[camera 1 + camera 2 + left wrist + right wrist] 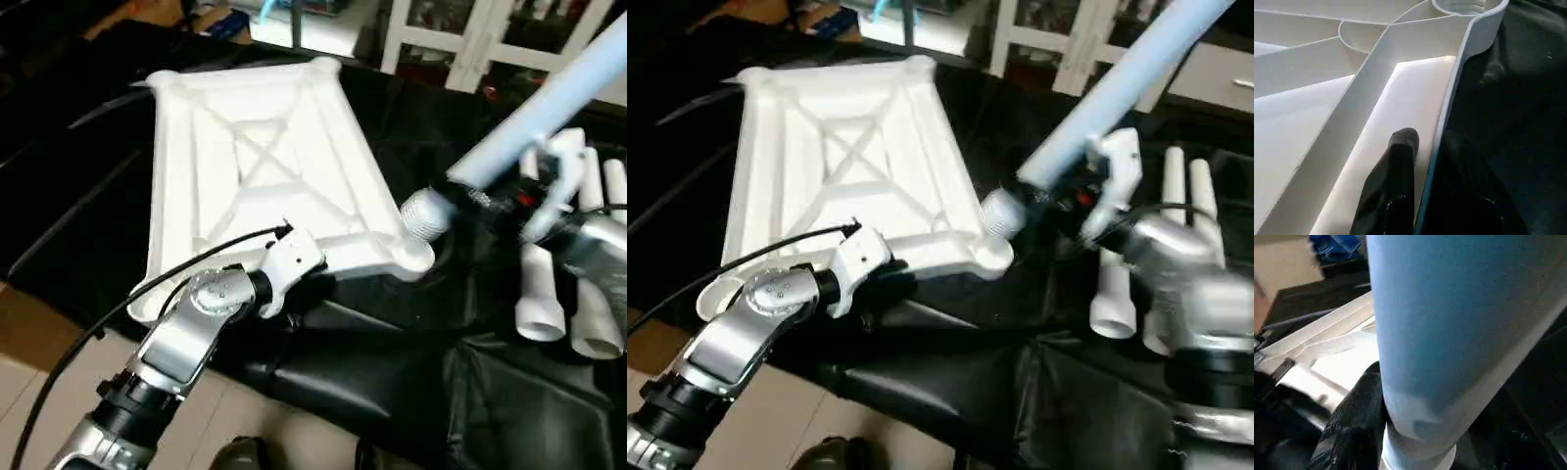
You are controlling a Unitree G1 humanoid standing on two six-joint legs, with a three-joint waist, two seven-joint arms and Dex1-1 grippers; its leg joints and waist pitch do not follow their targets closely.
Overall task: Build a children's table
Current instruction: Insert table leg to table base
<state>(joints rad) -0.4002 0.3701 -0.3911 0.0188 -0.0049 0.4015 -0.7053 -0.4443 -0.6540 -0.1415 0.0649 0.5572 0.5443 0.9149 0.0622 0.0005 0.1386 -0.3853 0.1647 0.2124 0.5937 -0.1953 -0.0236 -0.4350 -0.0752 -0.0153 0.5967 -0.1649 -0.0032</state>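
The children's table top [255, 147] lies underside up on the black-draped work table, its X ribs showing. My left gripper [1432, 147] is shut on its near rim, one black finger [1400, 161] inside the rim and the other outside against the cloth. My right gripper [500, 201] is shut on a long white tube leg [549, 108] that slants up to the right. The leg's ribbed lower end [426, 213] hangs just beside and above the near-right corner socket [411, 257]. One right finger [1359, 421] presses against the tube.
Loose white tube legs [544, 284] lie side by side on the black cloth under my right arm. The work table's near edge [323, 382] drops to tan floor at lower left. White-framed furniture [460, 39] stands behind the table.
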